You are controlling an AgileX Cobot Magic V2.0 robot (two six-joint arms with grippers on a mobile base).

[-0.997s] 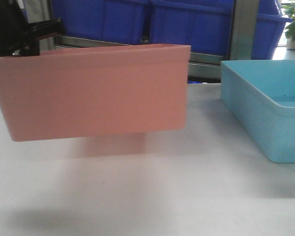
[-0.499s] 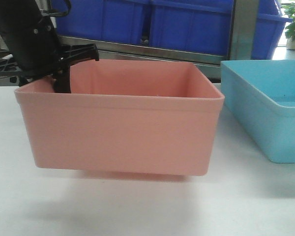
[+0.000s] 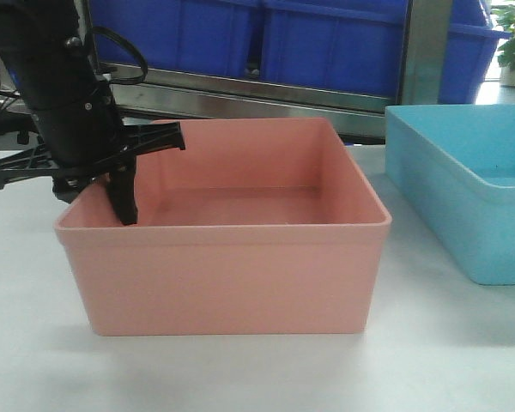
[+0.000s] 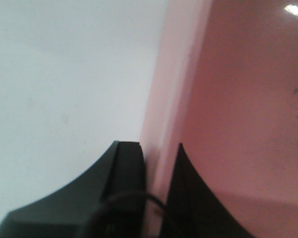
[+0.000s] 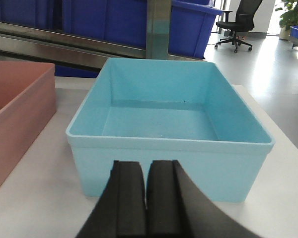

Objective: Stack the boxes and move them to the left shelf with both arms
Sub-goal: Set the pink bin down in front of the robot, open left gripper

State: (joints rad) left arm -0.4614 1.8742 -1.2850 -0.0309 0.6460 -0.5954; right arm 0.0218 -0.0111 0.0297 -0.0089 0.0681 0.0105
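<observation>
Now the salmon pink tub sits flat on the white tabletop, its side wall pinched in my left gripper, one finger inside and one outside. The light blue tub rests just ahead of my right gripper, whose jaws are closed on nothing. Held by one wall, the pink tub would likely tilt, so I'd lift slowly and keep it level for nesting. Dark blue bins on a steel rail lie beyond.
</observation>
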